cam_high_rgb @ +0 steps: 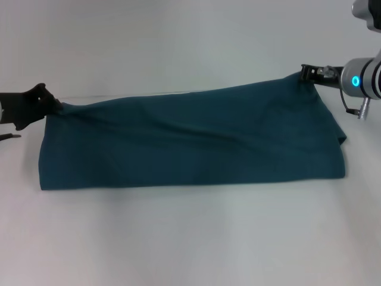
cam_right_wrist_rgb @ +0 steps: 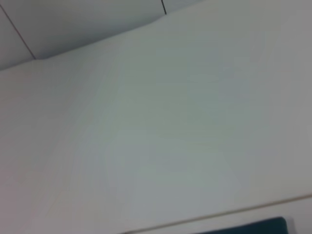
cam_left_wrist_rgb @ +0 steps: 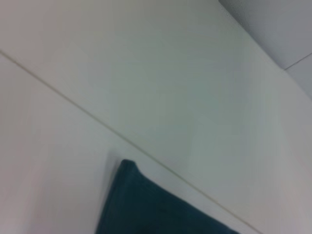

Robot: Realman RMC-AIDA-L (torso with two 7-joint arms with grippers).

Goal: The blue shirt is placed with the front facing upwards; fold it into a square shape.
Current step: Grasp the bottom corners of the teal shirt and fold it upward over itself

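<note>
Head view is showing the left gripper [cam_high_rgb: 50, 106] and right gripper [cam_high_rgb: 305, 74] each pinching a far corner of the shirt [cam_high_rgb: 196, 140], lying mid-frame on the worktop [cam_high_rgb: 190, 238], seemingly mid-fold, needing both corners carried forward evenly.

Head camera high, frontal — wrist cameras close

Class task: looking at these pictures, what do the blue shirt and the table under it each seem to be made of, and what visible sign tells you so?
The blue shirt: soft woven or knitted cloth, matte; it drapes and creases between the left tool and right tool. The table: smooth, hard, white, faintly glossy, perhaps laminate or painted board; exact material unclear.
</note>
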